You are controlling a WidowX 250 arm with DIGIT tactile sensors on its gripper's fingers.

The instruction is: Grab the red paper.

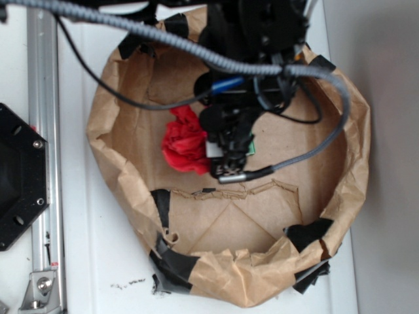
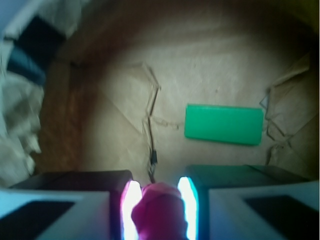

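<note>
The gripper point(image 2: 159, 202) is reaching down into the brown paper enclosure point(image 1: 357, 157), and in the wrist view its two fingers point(image 2: 131, 200) are standing narrowly on either side of a reddish-pink mass, most likely the red paper point(image 1: 184, 142). The mass is filling the gap between the fingers, so the jaws are judged to be holding it, although firm contact on both sides cannot be confirmed because the near field is blurred. In the exterior view the red paper is held above the enclosure floor, left of centre, touching the gripper's left side and partly hidden by it. The green block point(image 2: 223, 124) is lying flat on the floor beyond the fingertips, apart from them, so it is not obstructing the grasp. The raised, crumpled walls, joined with black tape point(image 1: 171, 261), are probably serving to keep loose items within reach of the arm. A grey cable point(image 1: 308, 154) is looping over the enclosure from the arm. No brand, label or legible writing is showing in either view.
</note>
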